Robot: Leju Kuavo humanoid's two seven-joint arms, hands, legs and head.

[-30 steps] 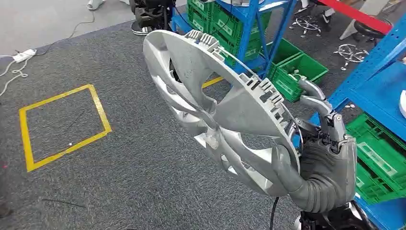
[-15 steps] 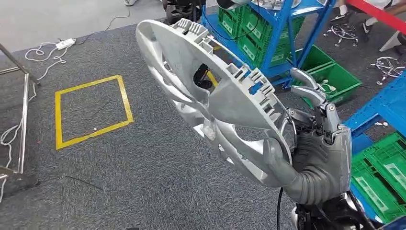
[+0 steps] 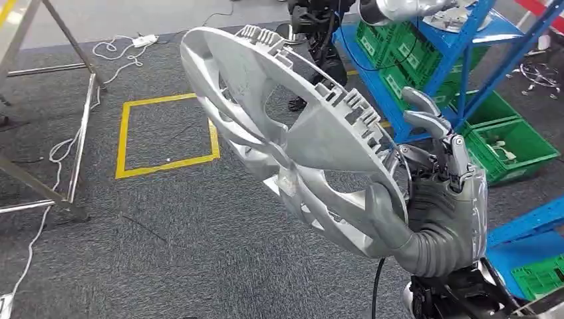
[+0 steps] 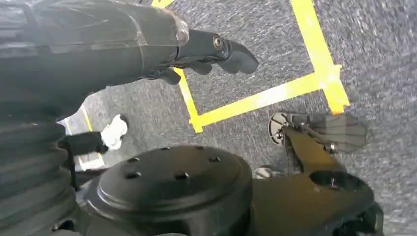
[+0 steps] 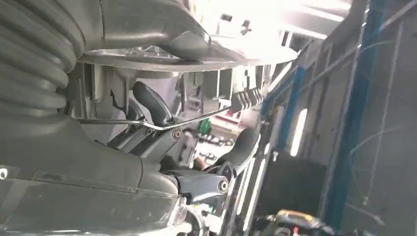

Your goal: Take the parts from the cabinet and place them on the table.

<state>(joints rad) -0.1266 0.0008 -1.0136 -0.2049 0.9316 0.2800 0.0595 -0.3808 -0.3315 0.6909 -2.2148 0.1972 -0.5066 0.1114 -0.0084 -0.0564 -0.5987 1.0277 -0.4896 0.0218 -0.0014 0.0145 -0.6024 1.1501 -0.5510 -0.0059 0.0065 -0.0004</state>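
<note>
Head view: right robot hand (image 3: 444,222) grips silver hubcap (image 3: 286,133) by lower rim, hubcap tilted up-left above hand.

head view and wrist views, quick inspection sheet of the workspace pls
surface: grey carpet floor with a yellow tape square
job's things: silver wheel cover, held up tilted above the floor
clutter: green crates beside the blue rack
grippers: right robot hand grips the wheel cover's rim; left robot hand holds nothing, fingers partly curled
cables: white cord and a power strip on the floor
surroundings: metal frame legs
</note>
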